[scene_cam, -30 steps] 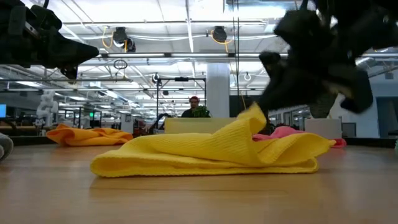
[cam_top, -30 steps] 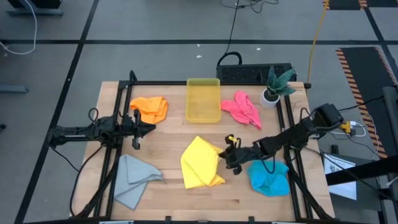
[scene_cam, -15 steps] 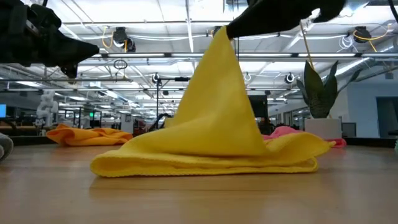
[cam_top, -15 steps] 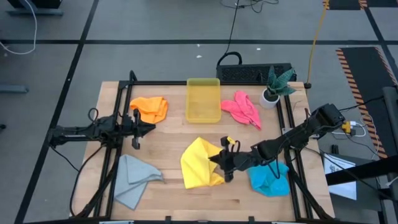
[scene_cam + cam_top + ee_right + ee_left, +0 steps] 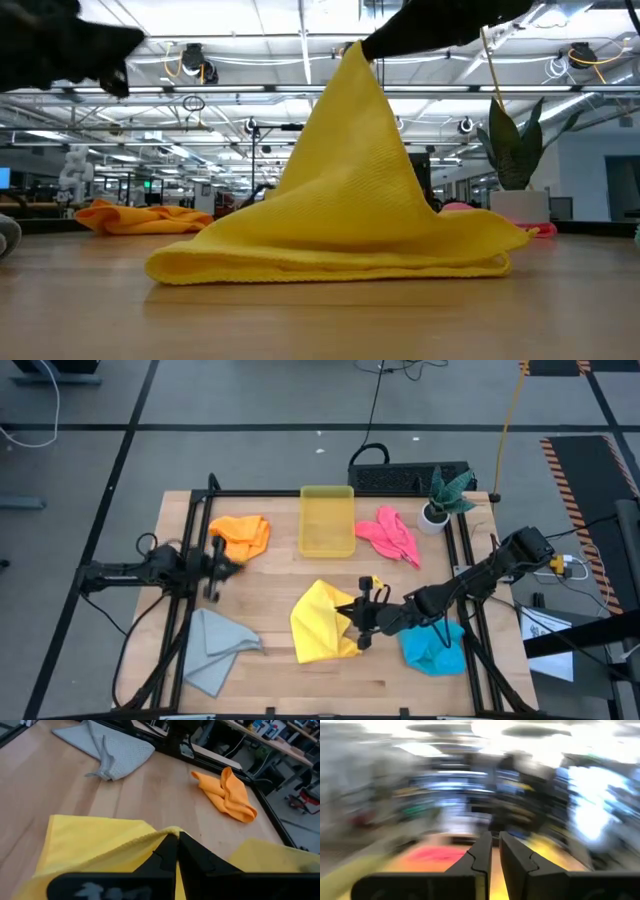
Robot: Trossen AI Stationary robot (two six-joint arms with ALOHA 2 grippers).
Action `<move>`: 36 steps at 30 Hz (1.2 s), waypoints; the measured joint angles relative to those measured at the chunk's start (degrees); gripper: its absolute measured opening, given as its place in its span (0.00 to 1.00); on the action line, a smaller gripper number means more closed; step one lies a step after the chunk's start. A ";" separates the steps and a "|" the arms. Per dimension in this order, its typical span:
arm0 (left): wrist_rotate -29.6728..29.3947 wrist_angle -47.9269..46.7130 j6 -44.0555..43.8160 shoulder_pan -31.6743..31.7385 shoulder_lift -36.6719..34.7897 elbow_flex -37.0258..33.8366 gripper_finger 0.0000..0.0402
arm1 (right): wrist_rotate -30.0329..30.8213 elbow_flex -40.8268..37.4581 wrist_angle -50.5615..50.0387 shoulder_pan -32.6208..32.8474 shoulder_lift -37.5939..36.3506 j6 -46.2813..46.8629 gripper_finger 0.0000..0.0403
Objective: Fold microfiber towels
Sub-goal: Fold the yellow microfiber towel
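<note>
The yellow towel (image 5: 318,625) lies near the table's middle, with one corner drawn up into a peak (image 5: 352,55). My right gripper (image 5: 358,622) is shut on that corner. The orange towel (image 5: 243,535) lies at the far left, the pink one (image 5: 390,535) at the far right, and the grey one (image 5: 215,645) at the near left. The blue towel (image 5: 432,645) lies at the near right, under my right arm. My left gripper (image 5: 225,565) hovers at the left edge, beside the orange towel. Its fingers (image 5: 482,852) are nearly together, with nothing between them. My right gripper pinches a hemmed corner of the yellow towel (image 5: 165,836) between its two fingers. The fingers come from the table's right, slanting a little downward. The corner is lifted clear and the cloth falls from it like a tent. The towel's lower part (image 5: 330,262) rests on the table.
A translucent yellow bin (image 5: 327,520) stands at the far middle. A potted plant (image 5: 440,500) stands at the far right corner. A black frame (image 5: 300,493) runs along the table's edges. Bare wood (image 5: 270,585) shows between the yellow, orange and grey towels.
My right gripper has risen and gone a little toward the table's left with the yellow towel's corner. That corner went from low on the heap to a tall peak, while the rest of the towel stayed on the table. My left gripper has tipped upward a little.
</note>
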 joint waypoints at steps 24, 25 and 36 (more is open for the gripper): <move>-23.79 35.20 32.10 -26.12 75.90 30.07 0.26 | 1.34 -0.06 4.19 -0.38 -0.02 3.60 0.00; -26.68 34.47 33.92 -26.15 78.70 32.66 0.29 | 1.33 -0.06 3.56 -0.34 -0.02 3.68 0.00; -44.11 27.52 23.75 -26.63 97.49 52.06 0.61 | 12.97 -0.08 0.75 1.21 -0.02 5.97 0.00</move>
